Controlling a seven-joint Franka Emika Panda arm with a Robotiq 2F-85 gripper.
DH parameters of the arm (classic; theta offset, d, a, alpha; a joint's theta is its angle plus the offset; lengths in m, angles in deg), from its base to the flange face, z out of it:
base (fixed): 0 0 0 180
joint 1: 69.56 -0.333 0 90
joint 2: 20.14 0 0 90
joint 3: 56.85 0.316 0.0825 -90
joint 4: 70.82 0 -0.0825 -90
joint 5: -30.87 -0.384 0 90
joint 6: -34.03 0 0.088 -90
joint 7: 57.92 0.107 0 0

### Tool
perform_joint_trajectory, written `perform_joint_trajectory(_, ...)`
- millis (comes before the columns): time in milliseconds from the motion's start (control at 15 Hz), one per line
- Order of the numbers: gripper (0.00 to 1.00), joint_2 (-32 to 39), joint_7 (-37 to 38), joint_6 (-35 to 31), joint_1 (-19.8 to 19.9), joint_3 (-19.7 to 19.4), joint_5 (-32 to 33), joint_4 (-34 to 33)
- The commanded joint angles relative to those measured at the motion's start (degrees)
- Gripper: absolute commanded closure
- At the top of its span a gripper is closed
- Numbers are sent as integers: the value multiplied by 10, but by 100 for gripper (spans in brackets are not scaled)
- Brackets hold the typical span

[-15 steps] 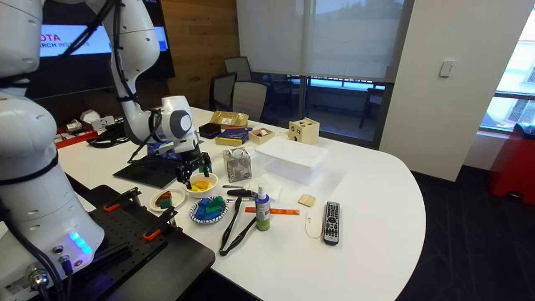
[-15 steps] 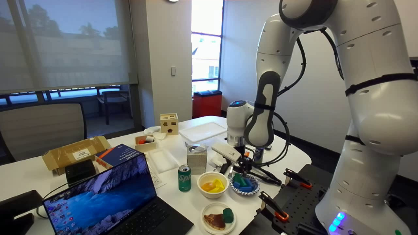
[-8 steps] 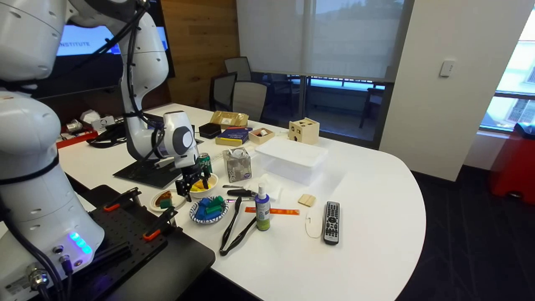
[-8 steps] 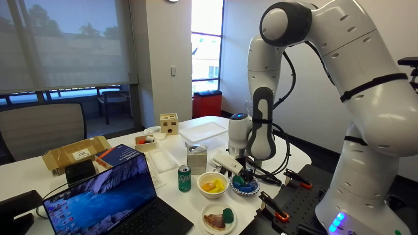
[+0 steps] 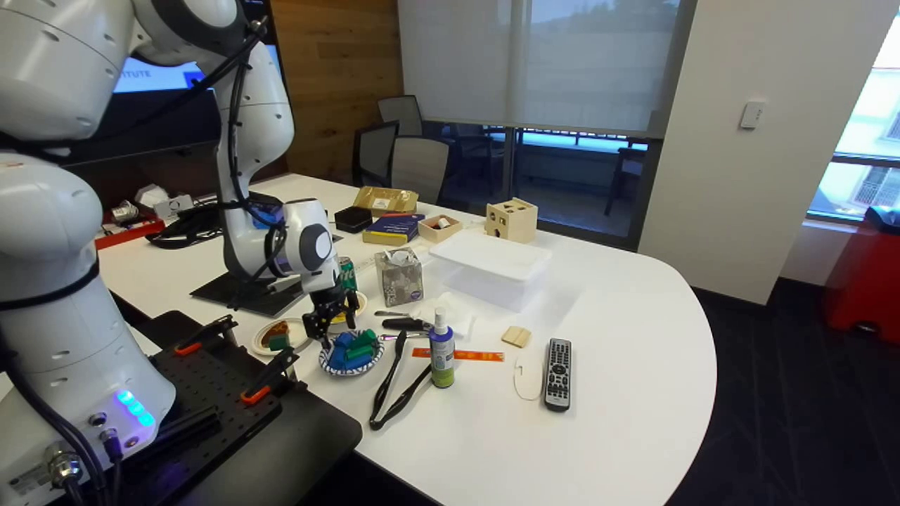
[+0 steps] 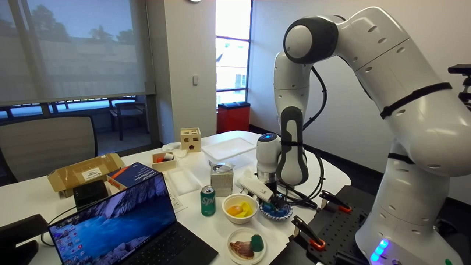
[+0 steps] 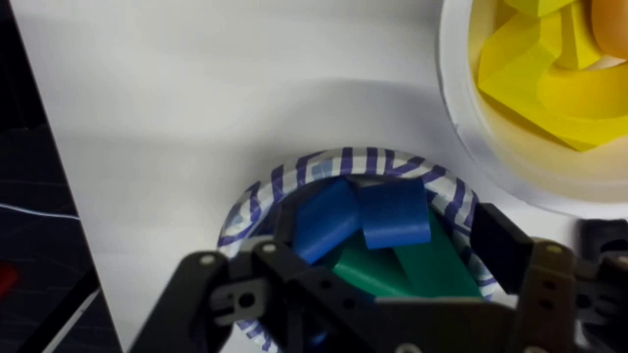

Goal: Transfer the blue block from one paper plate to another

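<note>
Your end effector [image 7: 391, 233] has the jaws spread over the striped plate [image 7: 359, 162]. In this plate, you see blue blocks [image 7: 394, 215] lying beside green blocks [image 7: 441, 269].

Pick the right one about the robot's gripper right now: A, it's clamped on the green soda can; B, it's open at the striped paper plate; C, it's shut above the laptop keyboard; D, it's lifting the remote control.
B: in the wrist view the gripper has its jaws well apart, with blue blocks in the striped paper plate showing between them.
</note>
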Motion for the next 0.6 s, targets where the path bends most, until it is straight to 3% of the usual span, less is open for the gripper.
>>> perform_joint_trajectory(0, 42, 15, 6, -21, -10, -9, -3, -9)
perform_joint_trajectory(400, 87, 18, 6, -23, -11, -11, -3, -15)
perform_joint_trajectory(533, 89, 4, 7, -17, -19, -21, -2, -2)
